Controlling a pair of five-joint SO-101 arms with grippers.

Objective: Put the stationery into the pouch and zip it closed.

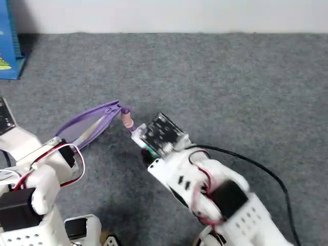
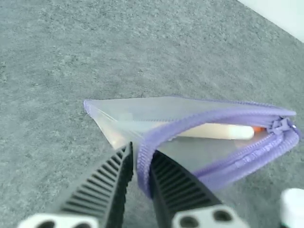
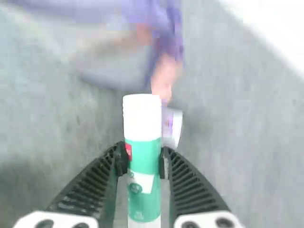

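Observation:
A translucent pouch point(image 1: 87, 124) with a purple zipper edge is held up above the grey mat, its mouth gaping. My left gripper point(image 2: 139, 156) is shut on the pouch's purple rim point(image 2: 142, 156) at the end far from the slider point(image 2: 280, 125). Inside the pouch point(image 2: 156, 116) lies a white pen with an orange tip point(image 2: 216, 131). My right gripper point(image 3: 141, 151) is shut on a glue stick point(image 3: 141, 142) with a white cap and green body. It holds the stick just short of the pink zipper pull point(image 3: 163, 78). From above, the glue stick point(image 1: 139, 137) points at that pull point(image 1: 126, 118).
A blue box point(image 1: 7, 46) stands at the back left against the white wall. A black cable point(image 1: 256, 165) trails from the right arm over the mat. A small white and purple piece point(image 3: 172, 126) sits beside the glue stick's cap. Open mat stretches to the right and back.

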